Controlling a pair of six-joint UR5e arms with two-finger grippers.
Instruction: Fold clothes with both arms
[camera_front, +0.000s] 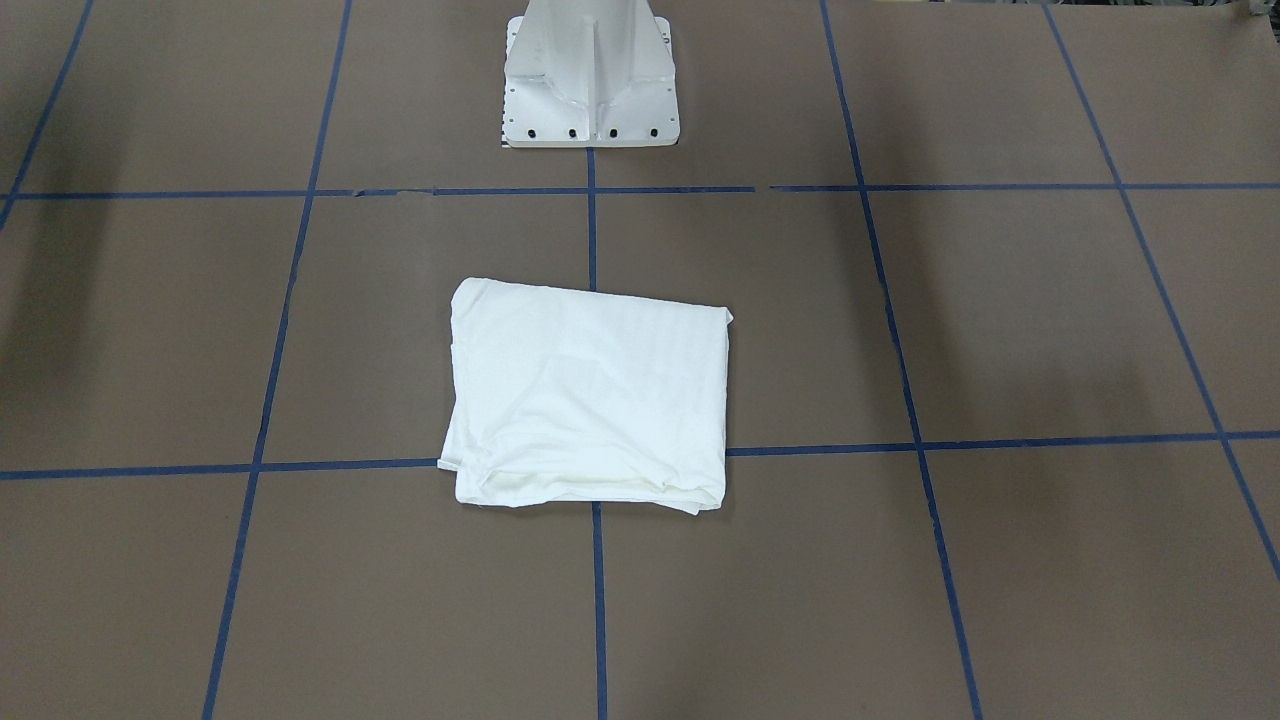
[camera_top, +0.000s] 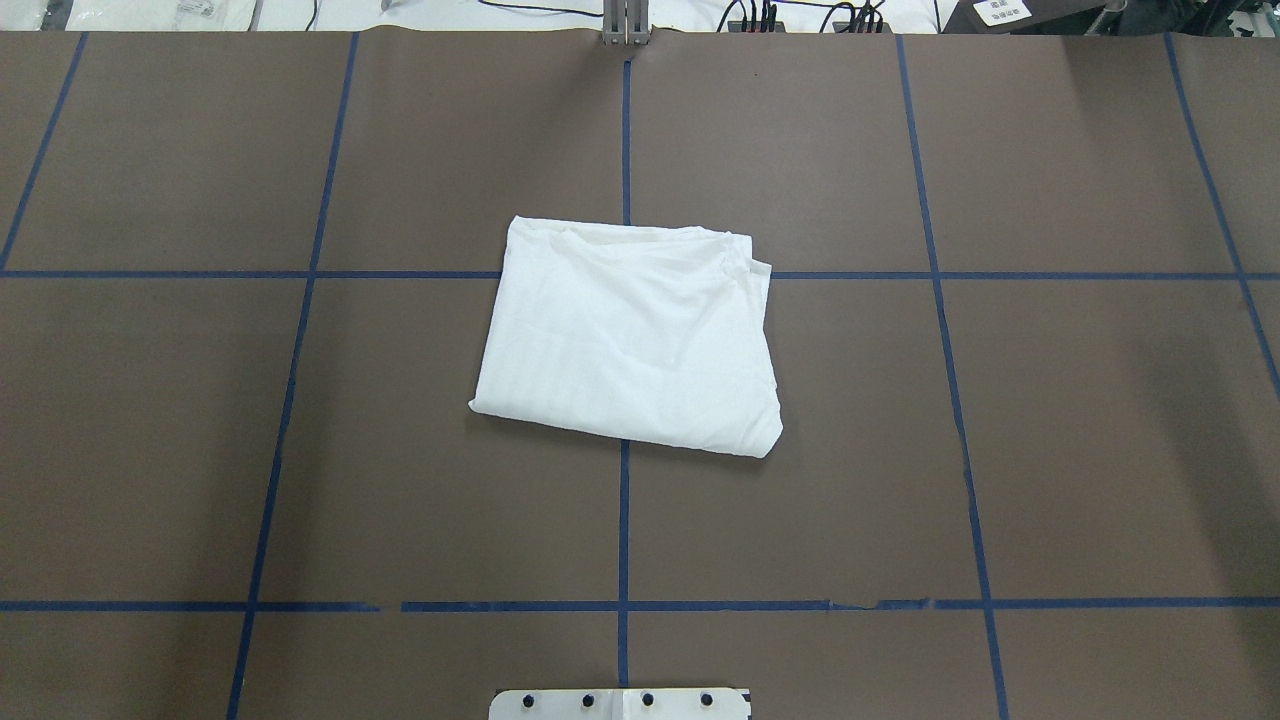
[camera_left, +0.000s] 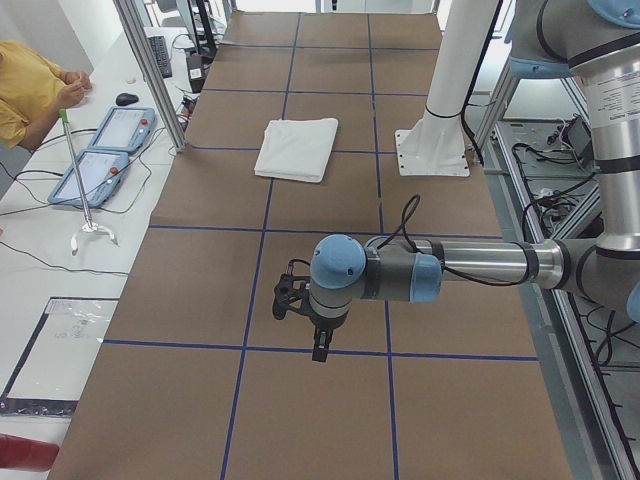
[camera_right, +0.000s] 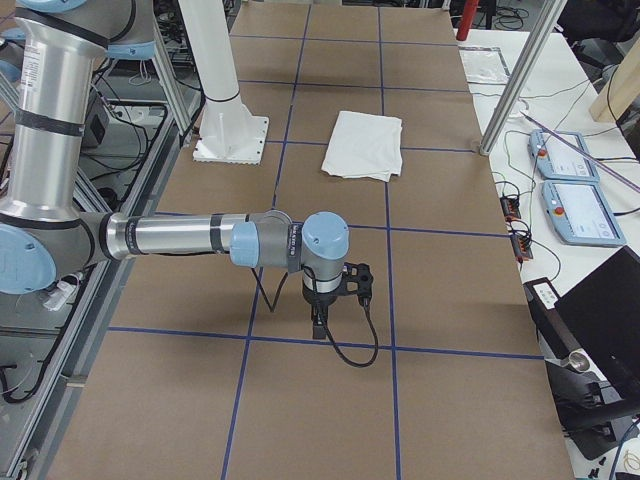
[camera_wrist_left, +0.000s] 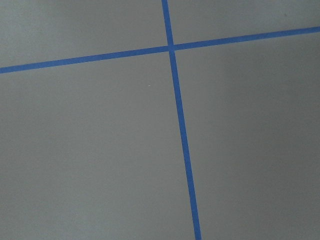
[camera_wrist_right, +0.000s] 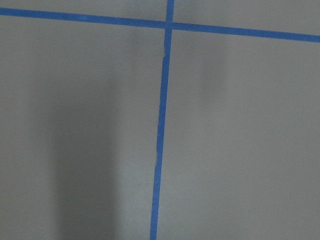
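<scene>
ITEM: folded white cotton T-shirt lies flat at the centre of the brown, blue-gridded counter, near the white pedestal base | LEFT: left claw hangs over bare counter, well apart from the shirt; empty, whether open or shut cannot be told | RIGHT: right claw likewise at the opposite end; empty, whether open or shut cannot be told

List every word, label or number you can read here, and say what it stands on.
No text here can be read.
White label at the top right of the overhead view: print too small to read.
White sticker beside the laptop: too small to read.
Folded white T-shirt: no print shows on its outer faces.
</scene>
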